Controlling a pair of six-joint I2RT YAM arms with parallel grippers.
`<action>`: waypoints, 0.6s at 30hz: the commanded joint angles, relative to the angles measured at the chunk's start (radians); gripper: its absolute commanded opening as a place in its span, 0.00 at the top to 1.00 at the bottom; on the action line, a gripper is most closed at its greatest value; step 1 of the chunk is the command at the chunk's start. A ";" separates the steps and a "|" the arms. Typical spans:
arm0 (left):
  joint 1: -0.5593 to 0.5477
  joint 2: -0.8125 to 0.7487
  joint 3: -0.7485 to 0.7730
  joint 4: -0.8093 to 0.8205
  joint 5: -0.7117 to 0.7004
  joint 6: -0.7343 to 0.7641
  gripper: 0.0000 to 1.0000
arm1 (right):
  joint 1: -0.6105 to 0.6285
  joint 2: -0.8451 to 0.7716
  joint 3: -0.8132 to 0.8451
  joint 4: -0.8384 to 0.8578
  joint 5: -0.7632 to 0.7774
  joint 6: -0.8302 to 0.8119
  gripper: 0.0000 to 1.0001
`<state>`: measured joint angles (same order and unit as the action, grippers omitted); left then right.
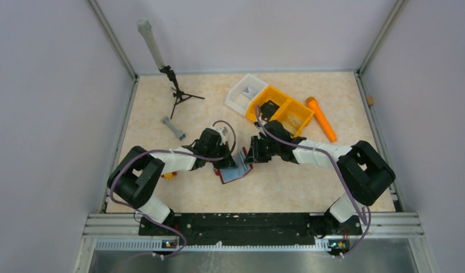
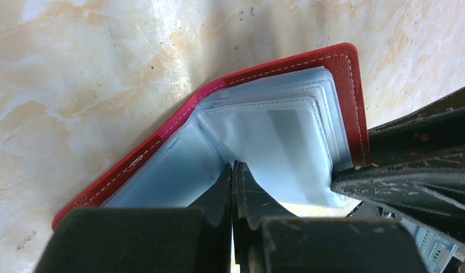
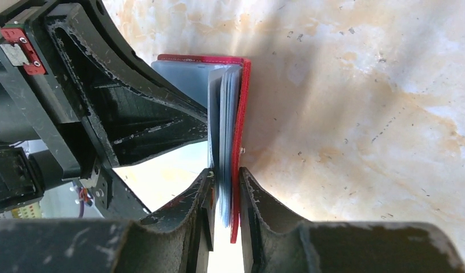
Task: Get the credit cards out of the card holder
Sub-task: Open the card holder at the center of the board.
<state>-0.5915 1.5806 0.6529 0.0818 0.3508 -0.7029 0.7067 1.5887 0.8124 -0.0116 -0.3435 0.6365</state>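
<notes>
My right gripper [image 3: 225, 185] grasps the card holder [image 3: 224, 114] by the flap standing between its fingers; my left gripper [image 2: 235, 170], clenched tight, touches the sleeves just ahead

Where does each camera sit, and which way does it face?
Top external: overhead behind the bases, facing down on the table; left arm, right arm show.
Left wrist: on the left arm, facing the open card holder; shut left hand shows.
Right wrist: on the right arm, facing the card holder edge-on; right hand straddles it.
Shared: card holder, in all three.
</notes>
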 commanded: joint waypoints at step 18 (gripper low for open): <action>-0.001 -0.082 -0.040 -0.038 -0.014 0.021 0.99 | 0.044 0.047 0.004 0.081 -0.045 0.015 0.58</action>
<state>-0.5915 1.5612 0.6430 0.0700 0.3470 -0.6971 0.7334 1.6150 0.8188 0.0372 -0.3859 0.6540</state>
